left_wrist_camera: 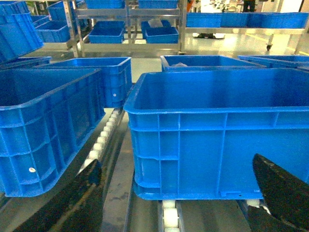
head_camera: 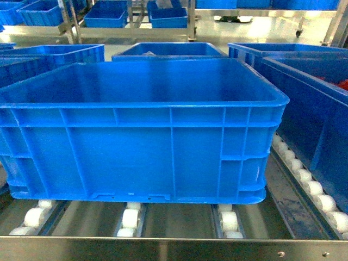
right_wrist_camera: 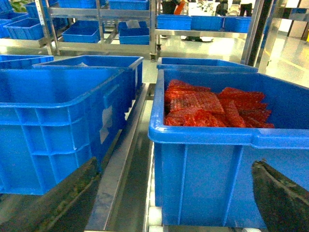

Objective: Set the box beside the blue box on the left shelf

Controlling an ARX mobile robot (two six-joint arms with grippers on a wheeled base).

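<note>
The large bright-blue ribbed plastic crate (head_camera: 144, 130) sits flat on the white roller tracks of the steel-railed shelf (head_camera: 174, 247), just behind the front rail, with another blue crate (left_wrist_camera: 43, 130) close on its left. Placement looks essentially done to me. Both the left gripper (left_wrist_camera: 176, 193) and right gripper (right_wrist_camera: 176, 198) stand spread wide, gripping nothing; only backing away seems left

Glossy ribbed plastic box (head_camera: 147, 136), shiny steel left shelf (head_camera: 179, 249), white plastic rollers (head_camera: 130, 217)
</note>
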